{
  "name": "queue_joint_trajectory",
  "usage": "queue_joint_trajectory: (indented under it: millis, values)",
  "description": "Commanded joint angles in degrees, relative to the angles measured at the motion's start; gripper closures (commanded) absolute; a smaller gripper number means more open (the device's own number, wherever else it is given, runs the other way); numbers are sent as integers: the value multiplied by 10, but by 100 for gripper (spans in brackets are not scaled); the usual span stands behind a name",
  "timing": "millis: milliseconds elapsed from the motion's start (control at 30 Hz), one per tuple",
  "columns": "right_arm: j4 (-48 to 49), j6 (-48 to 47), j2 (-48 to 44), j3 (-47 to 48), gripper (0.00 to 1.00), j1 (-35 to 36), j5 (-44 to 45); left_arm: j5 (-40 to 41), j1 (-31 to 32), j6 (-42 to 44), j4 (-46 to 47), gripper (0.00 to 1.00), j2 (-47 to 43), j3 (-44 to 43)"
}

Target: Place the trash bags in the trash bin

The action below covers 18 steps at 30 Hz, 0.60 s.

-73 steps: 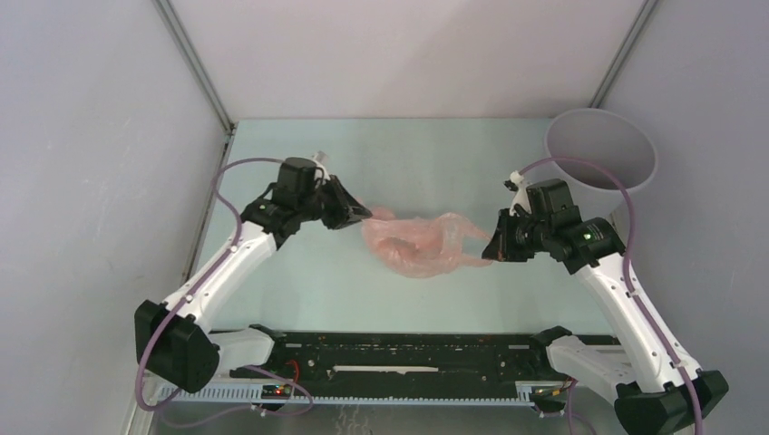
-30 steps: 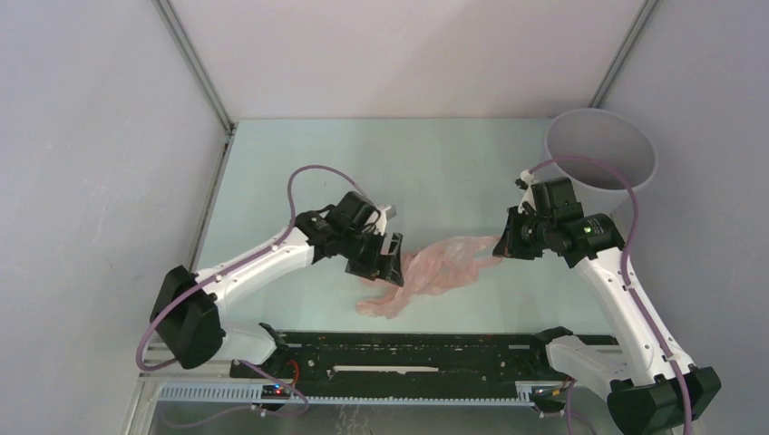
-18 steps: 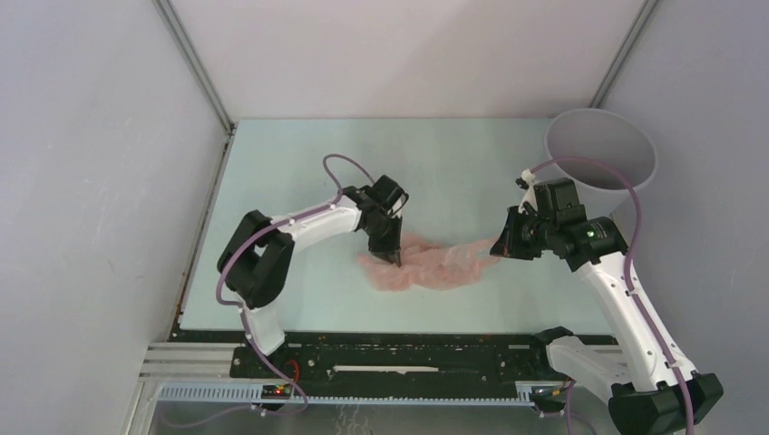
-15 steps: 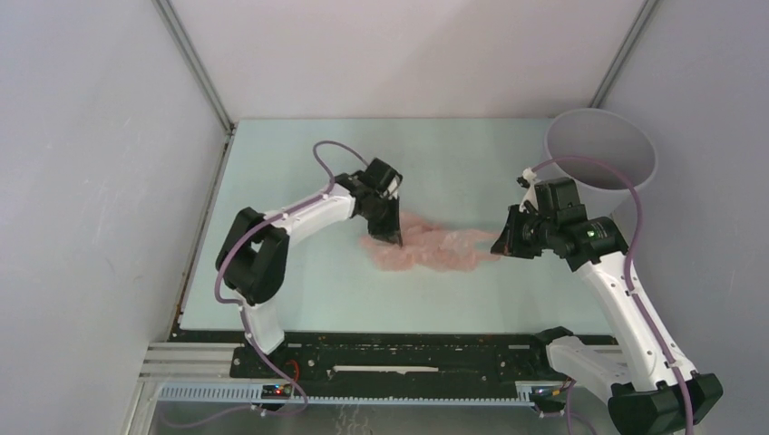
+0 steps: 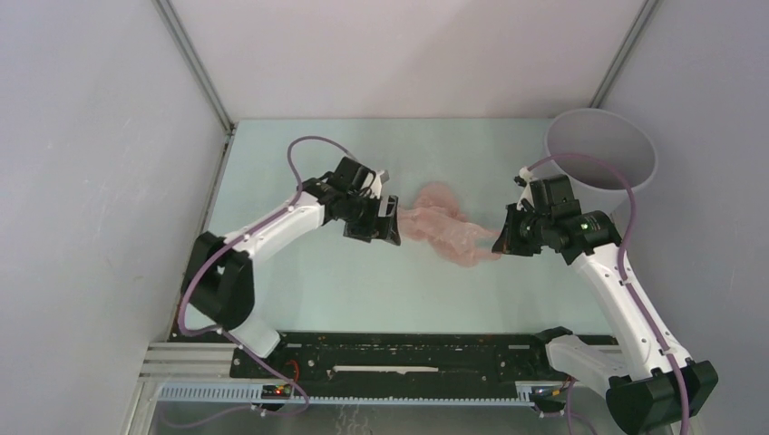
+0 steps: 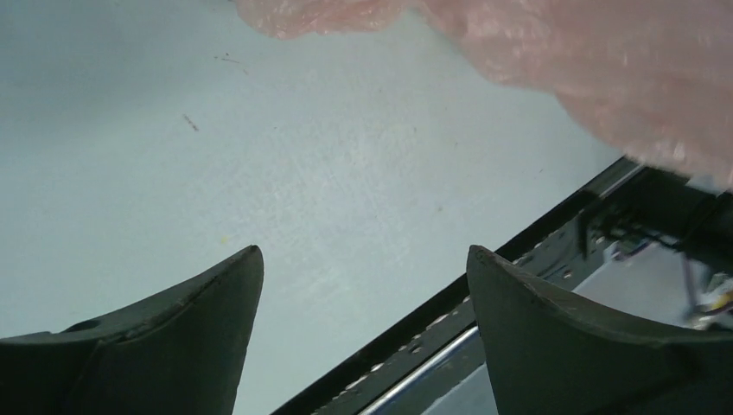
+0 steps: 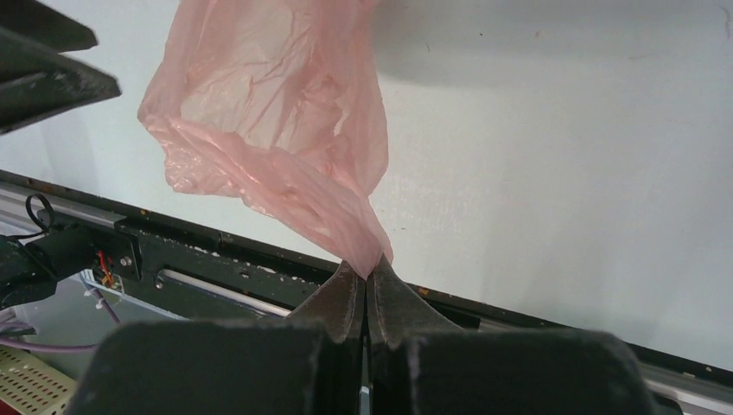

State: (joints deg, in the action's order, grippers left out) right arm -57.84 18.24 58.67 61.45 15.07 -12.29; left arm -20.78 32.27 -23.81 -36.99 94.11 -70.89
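Observation:
The pale-pink trash bag (image 5: 442, 227) hangs crumpled between the two arms, lifted off the table. My right gripper (image 7: 367, 270) is shut on one end of it, and the film (image 7: 277, 130) spreads out beyond the fingertips. That gripper (image 5: 501, 241) sits just left of the light-grey trash bin (image 5: 600, 149) at the back right corner. My left gripper (image 5: 388, 223) stands open at the bag's left end. Nothing lies between its fingers (image 6: 207, 337); the bag (image 6: 622, 78) shows only above and to the right of them.
Grey enclosure walls stand close on the left, back and right. The black rail (image 5: 399, 349) carrying both arm bases runs along the near table edge. Purple cables (image 5: 304, 159) loop above each arm.
The left gripper closed briefly on the bag, then opened again and moved down and toward the middle. The bag has stayed in roughly the same place between the arms.

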Motion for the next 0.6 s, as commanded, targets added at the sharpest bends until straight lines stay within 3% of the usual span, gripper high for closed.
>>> queue_joint_trajectory:
  millis: [0, 133, 300, 400, 567]
  values:
    - [5, -23, -6, 16, 100, -4, 4, 42, 15, 138, 1, 8, -82, 24]
    - [5, -26, -6, 16, 100, -5, 2, 127, 20, 198, 23, 8, -95, 14]
    - [3, -26, -6, 16, 100, -6, -2, 41, 16, 322, 217, 7, -129, 94]
    - [-2, -21, -12, 16, 100, -5, -5, 17, 14, 378, 346, 0, -141, 136]
    - [-15, -15, -22, 16, 100, -6, -1, -22, 6, 447, 298, 0, -44, 47]
